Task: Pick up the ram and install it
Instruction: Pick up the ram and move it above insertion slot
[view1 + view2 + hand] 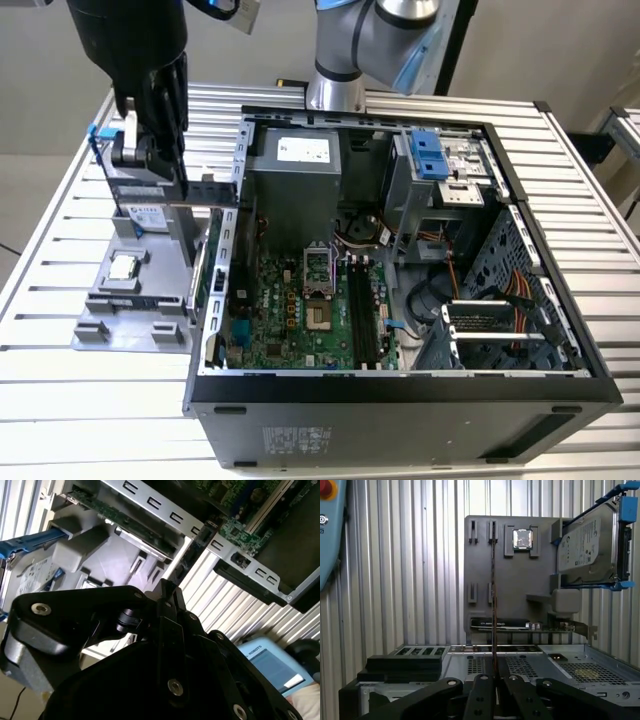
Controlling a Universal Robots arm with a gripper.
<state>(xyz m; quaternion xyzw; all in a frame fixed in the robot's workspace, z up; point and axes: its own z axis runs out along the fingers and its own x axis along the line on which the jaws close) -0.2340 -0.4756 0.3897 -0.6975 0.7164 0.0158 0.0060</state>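
Gripping the ram (493, 565) near its middle, the matte black pincer (493, 677) has its jaws closed on the thin, flat, dark stick, which shows edge-on as a narrow line running straight out from the fingertips. Beyond the pincer lies a smooth grey plastic holder (520, 605) with raised clips, resting on a ribbed, shiny metal table (410, 580). On the holder sit a square silvery processor chip (522, 538), a flat dark card (515, 624) with a pale strip of print too small to read, and a silver hard drive (585, 545) bearing a pale label, clamped in a blue bracket (626, 510). Whether the ram's far end touches the holder cannot be told. In the exterior view the open computer case (400, 395) stands just beside the pincer, its green motherboard (290, 310) and long black memory slots (362, 310) well apart from the pincer, past the case's punched steel wall.
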